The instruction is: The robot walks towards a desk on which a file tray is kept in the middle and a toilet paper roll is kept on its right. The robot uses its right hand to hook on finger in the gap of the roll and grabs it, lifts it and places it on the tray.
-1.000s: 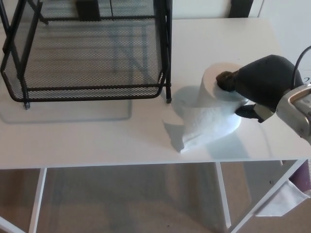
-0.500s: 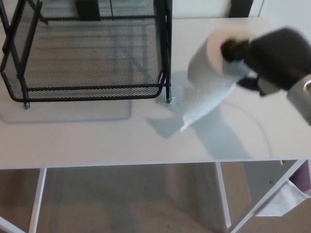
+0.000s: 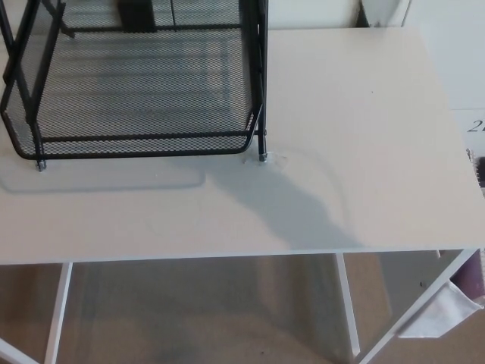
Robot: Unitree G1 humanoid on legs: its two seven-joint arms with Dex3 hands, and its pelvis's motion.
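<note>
Right hand: outside our view, so we cannot tell whether it is apart, together or clamped on anything.
Left hand: outside our view too.
Toilet paper roll: only its loose white paper end is in our view, at the top edge, right of the middle.
File tray (image 3: 144, 139): black wire mesh, standing at the far left of the worktop. The top and left edges of our view cut it off.
Tray front wall: a low mesh band runs left to right along the near side and curves up at both corners.
Tray post (image 3: 262, 91): an upright black bar at the tray's near right corner, with its foot touching the worktop.
Left foot (image 3: 41, 163): a small black tip at the tray's near left corner, resting on the worktop.
Worktop (image 3: 379, 114): white and flat, reaching from the tray to the right side of our view.
Shadow (image 3: 295, 216): a soft grey patch that spreads from the foot of the tray post toward the near edge, drifting right.
Paler shadow (image 3: 114, 182): a faint band on the worktop just near of the tray front.
Worktop legs (image 3: 59, 303): white bars below the near edge, one at the left and one right of the middle.
Floor (image 3: 197, 311): beige, seen between the legs.
Low right corner: a pale cloth-like thing (image 3: 436, 311); we cannot tell what it is.
</note>
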